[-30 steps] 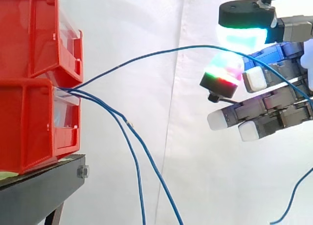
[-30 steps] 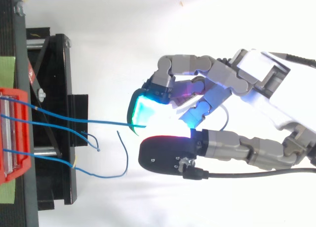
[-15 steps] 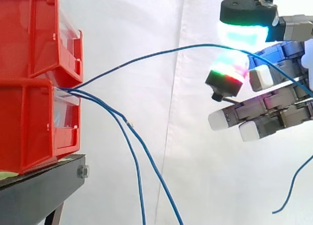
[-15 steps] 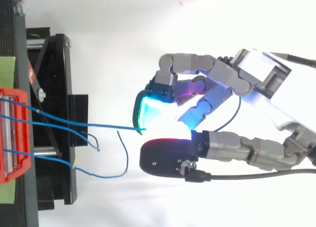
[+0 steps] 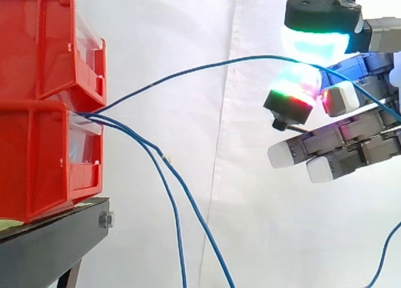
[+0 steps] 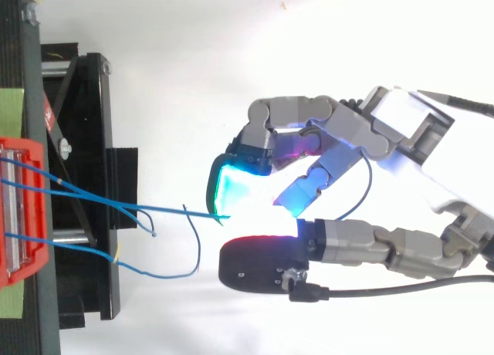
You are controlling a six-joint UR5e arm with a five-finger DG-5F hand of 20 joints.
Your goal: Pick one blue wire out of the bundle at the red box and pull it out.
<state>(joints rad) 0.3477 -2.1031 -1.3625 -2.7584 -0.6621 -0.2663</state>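
Two stacked red bins stand at the left, and the blue wires leave the lower bin [image 5: 44, 156], seen from above as a red box [image 6: 21, 272]. One blue wire [image 5: 188, 71] arcs rightward to my hand [image 5: 351, 138], which is shut on it between a cyan-glowing pad [image 5: 313, 47] and a green-and-red pad [image 5: 294, 91]. From above, that wire [image 6: 154, 207] ends at the cyan pad [image 6: 235, 189] of the hand [image 6: 363, 139]. Its tail hangs behind the fingers at the lower right. Two other blue wires [image 5: 178, 225] droop from the bin.
The upper red bin [image 5: 44, 44] overhangs the wire exit. A black stand [image 5: 50, 238] carries the bins, with green tape [image 6: 11, 108] on its top. Loose wire ends [image 6: 189, 247] lie between the stand and the hand. A white curtain [image 5: 188, 25] is behind.
My hand has shifted slightly sideways, holding the wire. The hanging tail at the lower right has swung further right, and the wire's line at the box has moved.
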